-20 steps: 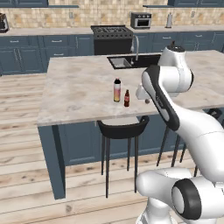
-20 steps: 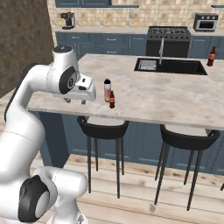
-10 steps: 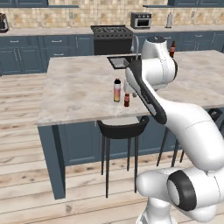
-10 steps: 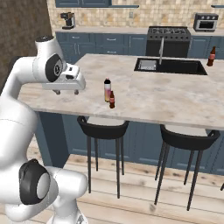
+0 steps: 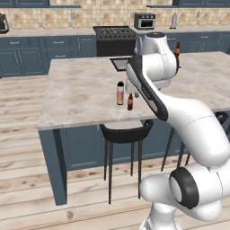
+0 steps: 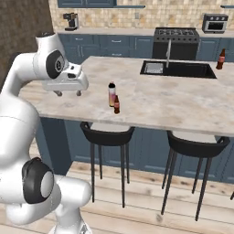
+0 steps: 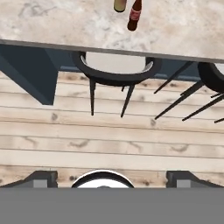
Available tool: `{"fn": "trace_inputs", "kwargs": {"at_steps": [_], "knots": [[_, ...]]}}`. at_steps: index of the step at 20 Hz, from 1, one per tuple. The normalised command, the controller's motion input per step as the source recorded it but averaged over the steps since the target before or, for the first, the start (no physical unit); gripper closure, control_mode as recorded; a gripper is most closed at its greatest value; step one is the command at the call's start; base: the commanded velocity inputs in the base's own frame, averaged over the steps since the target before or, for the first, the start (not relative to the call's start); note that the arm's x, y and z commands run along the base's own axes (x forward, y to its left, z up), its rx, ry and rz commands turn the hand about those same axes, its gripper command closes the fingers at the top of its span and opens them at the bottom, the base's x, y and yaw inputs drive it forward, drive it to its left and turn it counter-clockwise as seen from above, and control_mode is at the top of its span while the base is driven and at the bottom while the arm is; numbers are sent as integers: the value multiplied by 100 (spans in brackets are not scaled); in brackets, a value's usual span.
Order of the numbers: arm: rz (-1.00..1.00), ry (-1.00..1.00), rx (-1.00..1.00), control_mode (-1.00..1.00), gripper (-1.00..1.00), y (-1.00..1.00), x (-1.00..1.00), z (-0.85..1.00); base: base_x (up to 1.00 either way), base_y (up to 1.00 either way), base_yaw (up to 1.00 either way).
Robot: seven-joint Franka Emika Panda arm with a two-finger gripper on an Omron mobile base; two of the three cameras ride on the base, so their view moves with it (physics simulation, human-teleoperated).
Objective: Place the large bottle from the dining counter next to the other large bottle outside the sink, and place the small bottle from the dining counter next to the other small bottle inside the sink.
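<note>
The marble-topped dining counter (image 6: 173, 103) stretches across a blue-cabinet kitchen, with a black range (image 5: 114, 38) standing against the back wall and a wood plank floor (image 7: 109, 131) running beneath it. Two dark bar stools are tucked under the counter's near edge, one stool (image 6: 107, 137) below the bottles and a second stool (image 6: 194, 148) further along. A black sink (image 6: 178, 69) is set into the far side of the counter, its faucet (image 6: 168, 49) rising at the back rim. The white arm (image 6: 27, 91) arches over the floor short of the counter, its gripper (image 6: 67, 93) held above the floor with fingers spread wide and nothing between them, well apart from the bottles. In the hand view the two dark fingertips (image 7: 41, 178) sit far out toward the bottom corners. The large bottle (image 6: 112, 94), pale with a dark cap, stands upright near the counter's front edge, and the small bottle (image 6: 117, 104), dark red, stands upright just beside it on the side nearer that edge. The other large bottle (image 6: 221, 59), brown with a red label, stands upright on the counter outside the sink, just past its far end
</note>
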Motion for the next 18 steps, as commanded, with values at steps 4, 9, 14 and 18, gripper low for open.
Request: {"fn": "trace_inputs", "kwargs": {"at_steps": [4,9,14,18], "knots": [[0,0,0,100,-100,0,0,0,100,-1,0],[0,0,0,100,-100,0,0,0,98,-1,0],[0,0,0,-100,-100,-3,5,0,41,-11,0],[0,0,0,-100,-100,-25,32,-4,0,0,0]]}}
